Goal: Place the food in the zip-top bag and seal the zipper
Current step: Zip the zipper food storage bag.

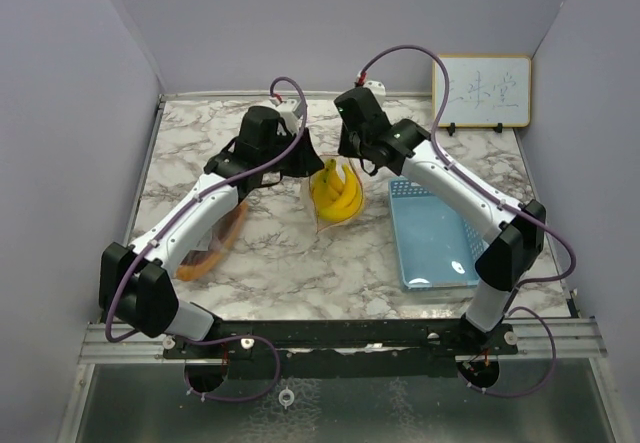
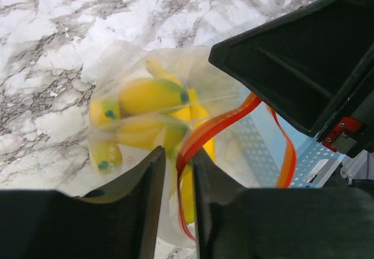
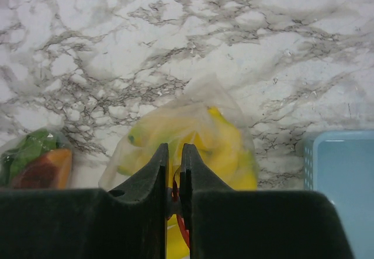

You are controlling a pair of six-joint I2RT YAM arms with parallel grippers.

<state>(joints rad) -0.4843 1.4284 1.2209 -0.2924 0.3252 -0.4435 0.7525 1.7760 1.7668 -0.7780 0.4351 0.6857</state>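
Two arms are reaching in over the marble worktop (image 1: 290,268) and meeting above one clear bag (image 2: 125,57), which is sitting near the middle of it, just left of the single light blue basket (image 1: 435,233). One bunch of yellow bananas (image 2: 149,95) is lying inside that bag; I am counting at least three, though the plastic is blurring the rest. The left pincer (image 2: 178,159) is standing slightly apart, its two fingers leaving a narrow gap with the bag's orange-red zipper strip (image 2: 222,121) running through it, seemingly not clamped. The right pincer (image 3: 174,154) is pressing almost fully together, pinching the same strip between its two fingers. A second bag (image 3: 35,159) is lying well to the left on the worktop, partly under the left arm in the overhead view, and is holding one green leaf (image 3: 29,148) and one orange piece (image 3: 52,168). One small whiteboard (image 1: 482,90) is leaning against the back wall.
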